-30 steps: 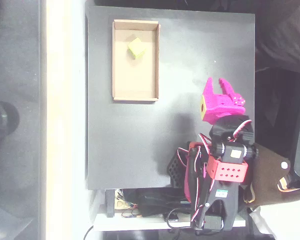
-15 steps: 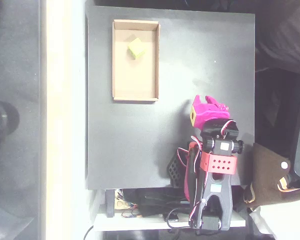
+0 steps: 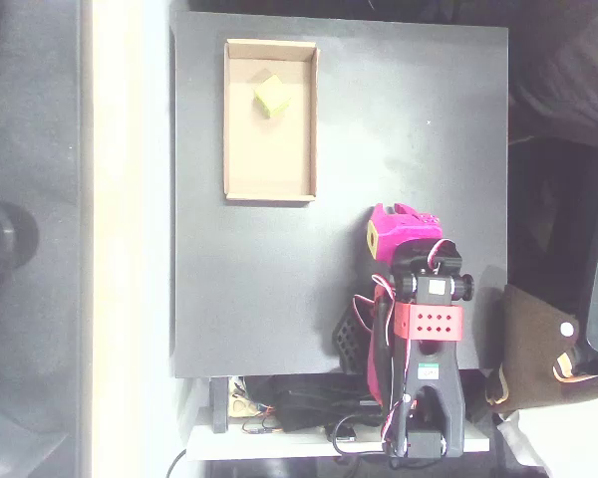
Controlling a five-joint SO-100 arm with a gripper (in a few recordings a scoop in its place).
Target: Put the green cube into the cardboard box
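Observation:
In the overhead view the small lime green cube lies inside the shallow cardboard box, in its upper half, slightly turned against the walls. The box rests at the upper left of the black table. My magenta gripper is far from it, low and right of the table's middle, tucked close above the arm's own base. It is seen end-on, so how its jaws stand is unclear. I see nothing between them. A yellow square patch marks its left side.
The black tabletop ends at a pale strip on the left. The arm's base, red bracket and a tangle of cables crowd the bottom edge. A brown object lies off the table's lower right.
The gripper has drawn back down and left toward the arm's base and folded in. The cube and the box have stayed where they were.

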